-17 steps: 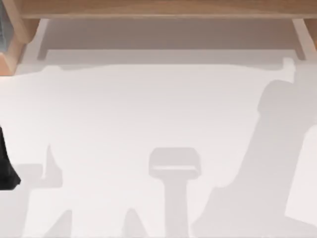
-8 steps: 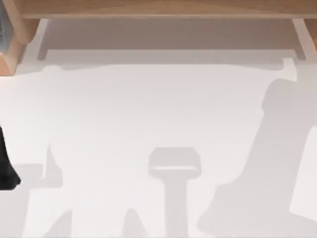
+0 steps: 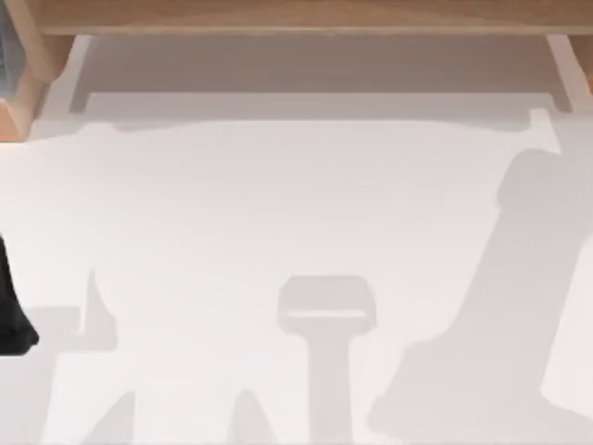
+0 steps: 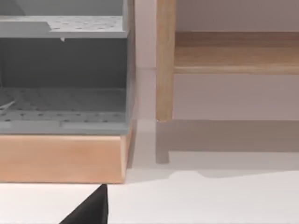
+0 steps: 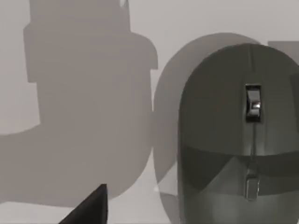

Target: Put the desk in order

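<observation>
Desk: desk (image 3: pixel 278 213) spans the top view, its white flat top running up to the tan wooden shelf frame (image 3: pixel 296 17) at the far edge, with a wooden upright (image 4: pixel 164 60) standing on it beside a grey perforated organiser (image 4: pixel 63 74) on a wooden base.
Handling of desk: judged rigid, heavy and fixed; a surface to work on, not something to lift.
Mouse: grey mouse (image 5: pixel 238 135) lies flat on the white top, seen from the right wrist, scroll wheel (image 5: pixel 252 102) uppermost.
Handling of mouse: likely light, hard and smooth-shelled, so slippery on the dome; best gripped across its two long sides, low down.
Right gripper: above the mouse; one dark finger tip (image 5: pixel 91 207) shows, so whether the fingers are apart or together cannot be told.
Left arm: dark part (image 3: pixel 11 306) at the left edge of the top view, near the organiser; finger state cannot be told.
</observation>
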`<state>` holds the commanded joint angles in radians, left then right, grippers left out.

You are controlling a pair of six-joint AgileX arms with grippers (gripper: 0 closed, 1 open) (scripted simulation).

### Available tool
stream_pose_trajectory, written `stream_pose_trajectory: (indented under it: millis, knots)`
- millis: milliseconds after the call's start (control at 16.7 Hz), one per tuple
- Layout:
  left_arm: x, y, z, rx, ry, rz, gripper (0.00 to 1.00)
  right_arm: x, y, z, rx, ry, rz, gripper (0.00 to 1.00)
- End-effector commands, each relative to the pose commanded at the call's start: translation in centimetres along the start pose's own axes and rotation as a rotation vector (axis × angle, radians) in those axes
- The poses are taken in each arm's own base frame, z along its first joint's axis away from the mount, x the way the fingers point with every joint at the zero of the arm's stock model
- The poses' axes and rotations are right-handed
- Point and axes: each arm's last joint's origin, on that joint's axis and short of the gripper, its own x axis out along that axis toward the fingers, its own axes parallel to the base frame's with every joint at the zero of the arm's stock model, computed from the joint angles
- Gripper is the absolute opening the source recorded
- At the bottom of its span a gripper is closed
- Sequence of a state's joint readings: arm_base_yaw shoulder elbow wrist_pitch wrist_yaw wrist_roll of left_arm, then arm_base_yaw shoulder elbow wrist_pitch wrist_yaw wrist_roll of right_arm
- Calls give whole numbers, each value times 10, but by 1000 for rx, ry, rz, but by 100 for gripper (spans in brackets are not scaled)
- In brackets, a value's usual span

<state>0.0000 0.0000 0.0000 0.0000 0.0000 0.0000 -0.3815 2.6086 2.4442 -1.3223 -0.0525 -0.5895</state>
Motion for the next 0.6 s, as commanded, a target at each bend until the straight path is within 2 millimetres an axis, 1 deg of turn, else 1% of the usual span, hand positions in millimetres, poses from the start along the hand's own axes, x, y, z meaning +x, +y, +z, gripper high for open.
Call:
stream_pose_trajectory:
  millis: [240,480,600]
  knots:
    - [0,0,0,0,0,0,100,6,0,0,-1,-4,-3,100]
    - [0,0,0,0,0,0,100,20,0,1,-1,1,1,100]
    - [0,0,0,0,0,0,100,20,0,1,-1,1,1,100]
